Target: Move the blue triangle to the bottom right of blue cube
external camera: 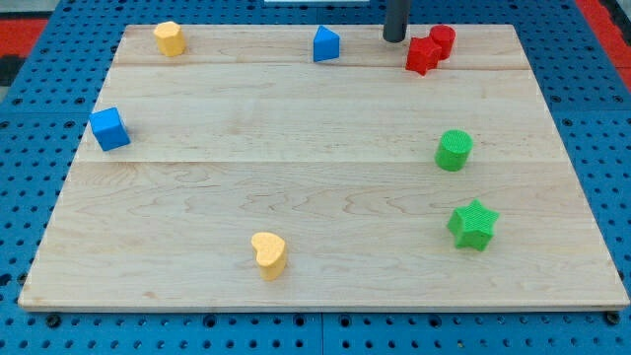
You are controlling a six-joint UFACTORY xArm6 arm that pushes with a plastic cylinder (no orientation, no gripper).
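The arm carries no pincer, only a dark rod, so there is nothing to be open or closed. The rod's tip [394,39] stands near the view's top edge of the wooden board [296,197], just left of two red blocks and well right of the blue triangle [326,44].

The board holds eight blocks, two of each colour:
- red: a red star [423,55] touching a red cylinder [442,40];
- blue: the triangle and a blue cube [109,129];
- green: a green cylinder [455,150] and a green star [472,224];
- yellow: one yellow hexagon [170,37] at the view's top left, a yellow heart [268,254] near the bottom.

The blue triangle is a small house-like block with a pointed top, upright near the view's top centre, far up and right of the blue cube at the left edge.
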